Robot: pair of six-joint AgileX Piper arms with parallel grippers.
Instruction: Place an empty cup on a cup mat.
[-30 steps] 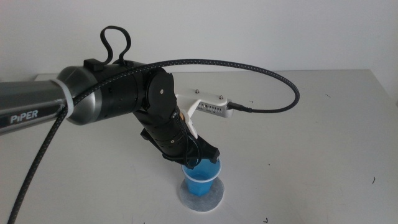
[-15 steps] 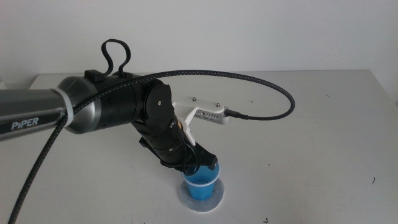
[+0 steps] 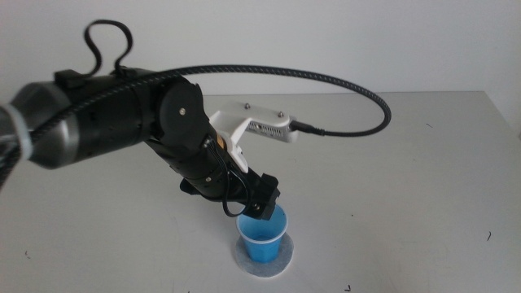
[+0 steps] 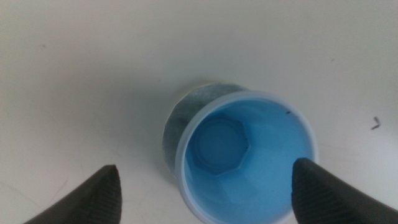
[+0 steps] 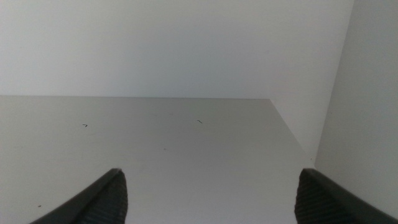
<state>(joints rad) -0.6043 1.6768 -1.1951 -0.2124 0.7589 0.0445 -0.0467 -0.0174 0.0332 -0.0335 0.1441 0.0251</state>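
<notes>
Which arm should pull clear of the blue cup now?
Left. The left gripper hangs open just above the bright blue disposable cup, which stands upright on the round grey felt mat. The right gripper is away, seeing only bare table.

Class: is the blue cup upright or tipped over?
Upright: the cup stands on the cup mat, mouth up, its empty base visible between the left end effector's open jaws.

The cup (image 3: pixel 263 238) stands upright on the cup mat (image 3: pixel 262 259), near the front edge of the desk (image 3: pixel 423 187) and about midway across it, with the mat's rim showing around the cup's base. The left gripper (image 3: pixel 259 205) hangs just above and behind the cup's rim, its jaws apart and clear of the cup, its arm reaching in from the cup's left. The right gripper (image 5: pixel 211 196) waits over bare desk, away from the cup.
</notes>
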